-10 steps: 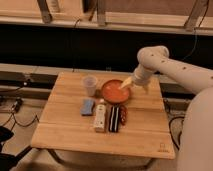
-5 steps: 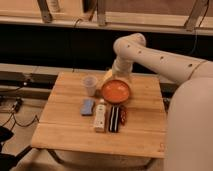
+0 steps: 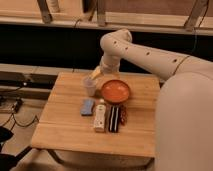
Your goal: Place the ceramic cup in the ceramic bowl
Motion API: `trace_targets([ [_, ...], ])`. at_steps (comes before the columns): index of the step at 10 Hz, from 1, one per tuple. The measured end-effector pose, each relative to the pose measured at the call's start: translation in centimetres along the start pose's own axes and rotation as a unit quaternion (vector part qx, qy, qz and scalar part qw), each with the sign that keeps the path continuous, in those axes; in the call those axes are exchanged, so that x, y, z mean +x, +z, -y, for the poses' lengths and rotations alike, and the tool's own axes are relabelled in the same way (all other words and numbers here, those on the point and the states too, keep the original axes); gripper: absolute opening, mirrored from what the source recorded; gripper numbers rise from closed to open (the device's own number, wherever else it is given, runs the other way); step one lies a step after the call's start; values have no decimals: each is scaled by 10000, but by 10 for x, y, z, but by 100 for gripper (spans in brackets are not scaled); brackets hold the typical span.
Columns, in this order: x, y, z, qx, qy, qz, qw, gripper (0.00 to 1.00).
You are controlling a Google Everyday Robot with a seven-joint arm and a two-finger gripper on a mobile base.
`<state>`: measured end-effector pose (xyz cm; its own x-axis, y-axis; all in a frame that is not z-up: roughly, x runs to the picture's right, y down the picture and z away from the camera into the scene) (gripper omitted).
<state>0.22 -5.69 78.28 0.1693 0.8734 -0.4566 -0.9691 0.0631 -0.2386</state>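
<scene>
The gripper [image 3: 96, 75] hovers at the back of the wooden table [image 3: 65, 131]; it is spread wide, not pinching. The ceramic cup [image 3: 90, 86] stands upright just at its 7 o'clock, with the ceramic bowl [image 3: 115, 91] at the cup's 3 o'clock.

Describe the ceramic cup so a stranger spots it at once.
Start at the wooden table and find the orange-red bowl near its back edge. The ceramic cup stands just left of it, with the gripper just above. It is small, pale and open-topped, unlike the white bottle in front.
</scene>
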Motion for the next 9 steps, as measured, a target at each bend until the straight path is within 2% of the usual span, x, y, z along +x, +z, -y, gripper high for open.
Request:
trace_targets([
  [3, -5, 0, -2, 6, 6, 72, 10000, 80],
  [5, -19, 8, -23, -59, -86, 142, 9998, 80],
  [7, -43, 28, -48, -61, -227, 126, 9996, 80],
  [9, -65, 45, -49, 30, -195, 116, 9997, 80],
])
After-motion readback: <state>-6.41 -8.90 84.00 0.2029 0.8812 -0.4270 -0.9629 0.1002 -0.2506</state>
